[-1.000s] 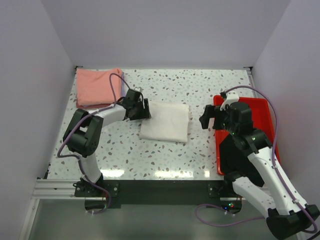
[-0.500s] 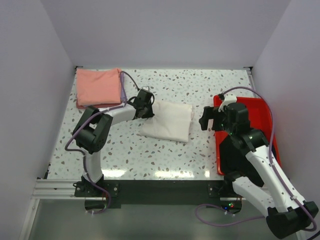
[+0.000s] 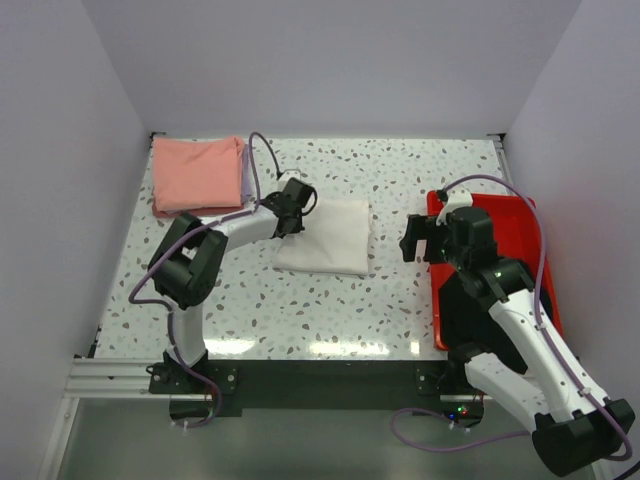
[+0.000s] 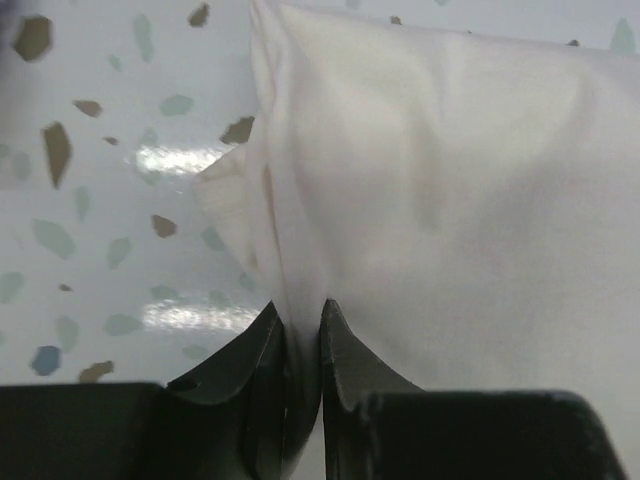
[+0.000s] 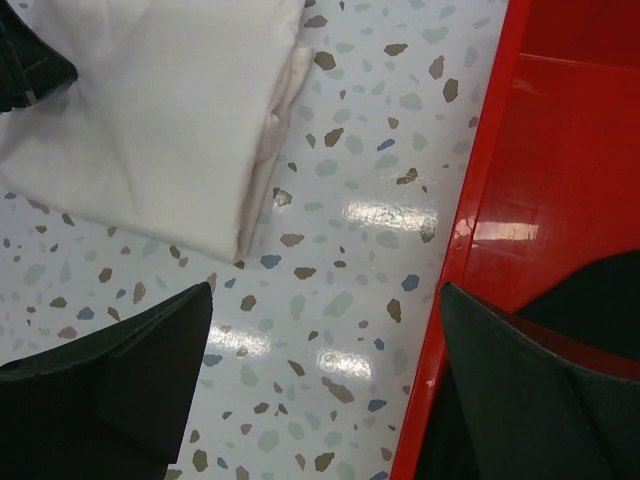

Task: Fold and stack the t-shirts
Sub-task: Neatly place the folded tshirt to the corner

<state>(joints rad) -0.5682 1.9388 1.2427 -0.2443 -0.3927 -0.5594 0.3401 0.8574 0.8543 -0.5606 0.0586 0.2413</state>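
Observation:
The cream-white t-shirt (image 3: 327,235) lies folded in the middle of the table; no red print shows. My left gripper (image 3: 292,214) is shut on its left edge, the cloth (image 4: 420,180) pinched between the fingertips (image 4: 345,350). The salmon-pink t-shirt (image 3: 196,173) lies folded at the far left corner, with a lavender edge (image 3: 245,180) showing at its right side. My right gripper (image 3: 412,240) is open and empty, above the table by the red tray's left rim; the white shirt's right edge (image 5: 190,130) shows in its view.
The red plastic tray (image 3: 525,225) sits at the right side of the table, its rim (image 5: 480,230) under my right gripper. White walls close in the table on three sides. The terrazzo tabletop (image 3: 300,300) runs to the near rail.
My left gripper has closed on the white shirt's left edge, and the shirt has shifted and narrowed. The right arm has hardly moved.

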